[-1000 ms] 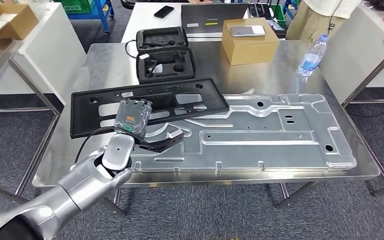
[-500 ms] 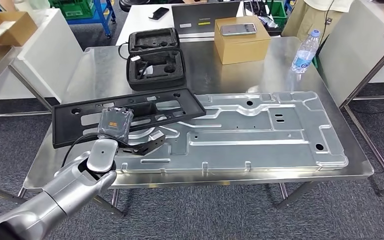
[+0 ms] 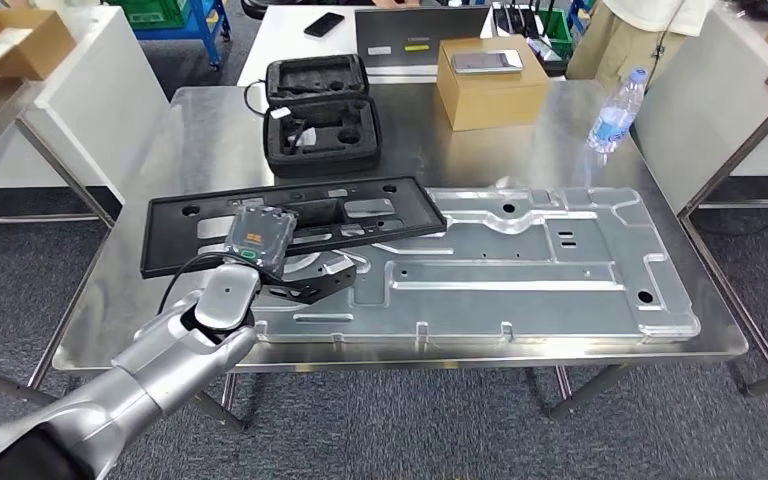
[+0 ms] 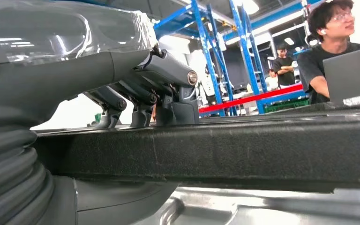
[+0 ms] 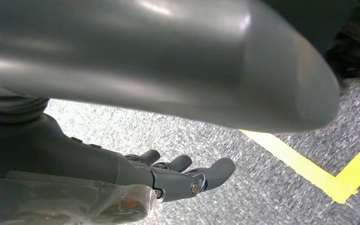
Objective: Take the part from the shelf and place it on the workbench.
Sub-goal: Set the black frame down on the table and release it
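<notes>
Left robot hand (image 3: 300, 285) grips the black part (image 3: 290, 220) along its near edge, now resting across the desk (image 3: 210, 120) and metal panel (image 3: 520, 265); it is still being moved. Right robot hand (image 5: 187, 176) hangs empty, fingers apart.

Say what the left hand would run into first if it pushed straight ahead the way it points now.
Nothing new: the left hand already grips the black plastic panel. Continuing past it, probably the open black foam case next, though depth is unclear.
</notes>
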You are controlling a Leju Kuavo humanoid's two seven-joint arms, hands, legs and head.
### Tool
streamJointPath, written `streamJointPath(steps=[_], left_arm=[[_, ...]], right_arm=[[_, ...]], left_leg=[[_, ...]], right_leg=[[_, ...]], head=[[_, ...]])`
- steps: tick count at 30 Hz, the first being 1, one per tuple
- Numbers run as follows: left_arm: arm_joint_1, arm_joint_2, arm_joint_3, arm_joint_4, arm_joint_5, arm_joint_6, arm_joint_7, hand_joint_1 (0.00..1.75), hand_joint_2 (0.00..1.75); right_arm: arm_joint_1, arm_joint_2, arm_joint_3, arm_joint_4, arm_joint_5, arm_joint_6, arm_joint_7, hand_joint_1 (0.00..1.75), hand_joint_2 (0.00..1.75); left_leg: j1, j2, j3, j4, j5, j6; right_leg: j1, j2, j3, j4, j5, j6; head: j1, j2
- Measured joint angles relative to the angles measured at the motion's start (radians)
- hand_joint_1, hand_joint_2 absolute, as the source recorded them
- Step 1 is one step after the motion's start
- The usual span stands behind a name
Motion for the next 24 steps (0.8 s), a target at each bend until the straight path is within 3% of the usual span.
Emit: streamJointPath(steps=[2, 3, 4, 5, 8, 10, 12, 14, 17, 19, 20, 22, 24], left_arm=[[-0.006, -0.018, -0.003, 0.031, 0.012, 0.006, -0.008, 0.44, 1.75], [-0.005, -0.024, -0.004, 0.044, 0.018, 0.006, -0.011, 0.00, 1.75], [-0.005, -0.029, -0.005, 0.055, 0.026, 0.006, -0.016, 0.00, 1.75], [-0.004, -0.033, -0.006, 0.065, 0.031, 0.006, -0.020, 0.00, 1.75], [-0.007, -0.044, -0.006, 0.085, 0.046, 0.006, -0.034, 0.00, 1.75], [-0.008, -0.049, -0.005, 0.093, 0.085, 0.016, -0.055, 0.00, 1.75], [-0.003, -0.055, 0.003, 0.098, 0.174, 0.029, -0.103, 0.00, 0.87], [0.008, -0.062, 0.025, 0.100, 0.311, 0.033, -0.181, 0.00, 0.00], [0.026, -0.071, 0.058, 0.100, 0.467, 0.028, -0.270, 0.00, 0.00], [0.040, -0.075, 0.068, 0.100, 0.524, 0.021, -0.290, 0.00, 0.00], [0.045, -0.078, 0.072, 0.100, 0.549, 0.017, -0.296, 0.00, 0.00], [0.049, -0.085, 0.075, 0.096, 0.590, 0.013, -0.304, 0.00, 0.00], [0.048, -0.092, 0.075, 0.083, 0.621, 0.016, -0.303, 0.00, 0.00]], right_arm=[[0.001, -0.005, -0.002, 0.000, 0.002, 0.002, 0.000, 0.00, 0.00], [0.002, -0.008, -0.002, 0.000, 0.003, 0.002, 0.000, 0.00, 0.00], [0.002, -0.010, -0.002, 0.000, 0.004, 0.002, 0.001, 0.00, 0.00], [0.003, -0.012, -0.002, 0.000, 0.004, 0.001, 0.001, 0.00, 0.00], [0.001, -0.017, -0.003, 0.000, 0.005, 0.000, 0.000, 0.00, 0.00], [0.001, -0.018, -0.003, 0.000, 0.005, -0.002, 0.000, 0.00, 0.00], [0.003, -0.018, -0.003, 0.000, 0.005, -0.003, -0.001, 0.00, 0.00], [0.004, -0.019, -0.004, 0.000, 0.008, -0.005, -0.002, 0.00, 0.00], [0.004, -0.020, -0.004, 0.000, 0.012, -0.006, -0.003, 0.00, 0.00], [0.006, -0.021, -0.004, 0.000, 0.012, -0.006, -0.003, 0.00, 0.00], [0.007, -0.021, -0.004, 0.000, 0.011, -0.006, -0.003, 0.00, 0.00], [0.008, -0.022, -0.004, 0.000, 0.010, -0.006, -0.005, 0.00, 0.00], [0.009, -0.022, -0.005, 0.000, 0.009, -0.007, -0.009, 0.00, 0.00]], left_leg=[[0.000, 0.000, 0.001, -0.001, 0.001, 0.003], [0.000, 0.001, 0.001, -0.001, 0.001, 0.003], [0.000, 0.001, 0.001, 0.000, 0.001, 0.002], [0.001, 0.001, 0.001, 0.000, 0.000, 0.001], [-0.001, -0.001, 0.002, 0.006, -0.006, -0.009], [-0.006, -0.002, -0.001, 0.009, -0.008, -0.017], [-0.005, -0.001, -0.002, 0.010, -0.010, -0.025], [-0.001, -0.001, -0.018, 0.044, -0.035, -0.036], [0.005, -0.001, -0.103, 0.235, -0.127, -0.052], [0.007, -0.001, -0.144, 0.320, -0.146, -0.056], [0.008, -0.001, -0.138, 0.304, -0.129, -0.055], [0.008, -0.001, -0.074, 0.168, -0.060, -0.049], [0.003, -0.002, -0.012, 0.042, -0.018, -0.041]], right_leg=[[-0.003, 0.000, -0.062, 0.134, -0.061, 0.009], [-0.006, 0.000, -0.086, 0.183, -0.075, 0.012], [-0.008, 0.000, -0.094, 0.198, -0.071, 0.015], [-0.010, 0.000, -0.080, 0.168, -0.047, 0.017], [-0.015, -0.001, 0.021, -0.038, 0.044, 0.016], [-0.013, -0.001, 0.047, -0.092, 0.054, 0.008], [-0.012, 0.000, 0.046, -0.094, 0.057, -0.004], [-0.014, 0.000, 0.046, -0.097, 0.060, -0.015], [-0.016, 0.000, 0.047, -0.098, 0.060, -0.026], [-0.016, 0.001, 0.047, -0.098, 0.060, -0.026], [-0.016, 0.002, 0.048, -0.098, 0.060, -0.026], [-0.016, 0.003, 0.051, -0.098, 0.060, -0.025], [-0.012, 0.003, 0.050, -0.097, 0.058, -0.020]], head=[[0.002, 0.000], [0.003, 0.000], [0.003, 0.000], [0.003, 0.000], [0.003, 0.000], [0.002, 0.000], [0.001, 0.000], [0.000, 0.000], [-0.004, 0.000], [-0.004, 0.000], [-0.004, 0.000], [-0.004, 0.000], [-0.004, 0.000]])
